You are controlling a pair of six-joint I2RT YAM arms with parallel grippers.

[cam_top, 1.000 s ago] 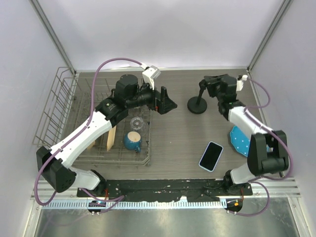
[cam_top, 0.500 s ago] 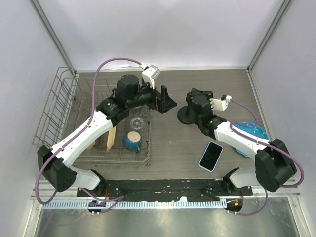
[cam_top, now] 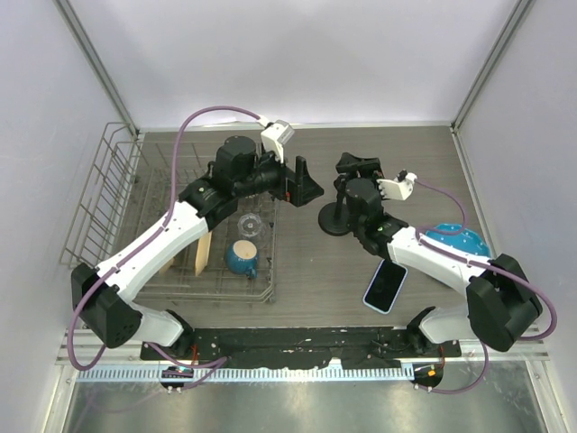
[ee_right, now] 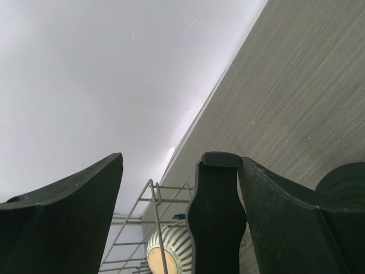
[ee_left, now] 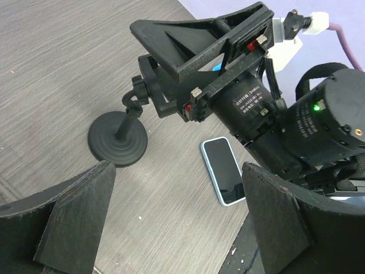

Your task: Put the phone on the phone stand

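Observation:
The phone lies flat on the table, black screen up with a light blue edge, its far end under my right arm. It also shows in the left wrist view. The phone stand stands upright on its round black base at the table's middle, also seen in the left wrist view. My right gripper is open around the stand's head, which rests against one finger with a wide gap to the other. My left gripper is open and empty, held above the table left of the stand.
A wire dish rack fills the left side and holds a blue mug, a clear glass and a wooden board. A round blue plate lies at the right, partly under my right arm.
My right gripper has swung from the back right toward the middle. The stand has slid left and nearer with it. My right forearm now covers the phone's far end. The left arm has barely moved.

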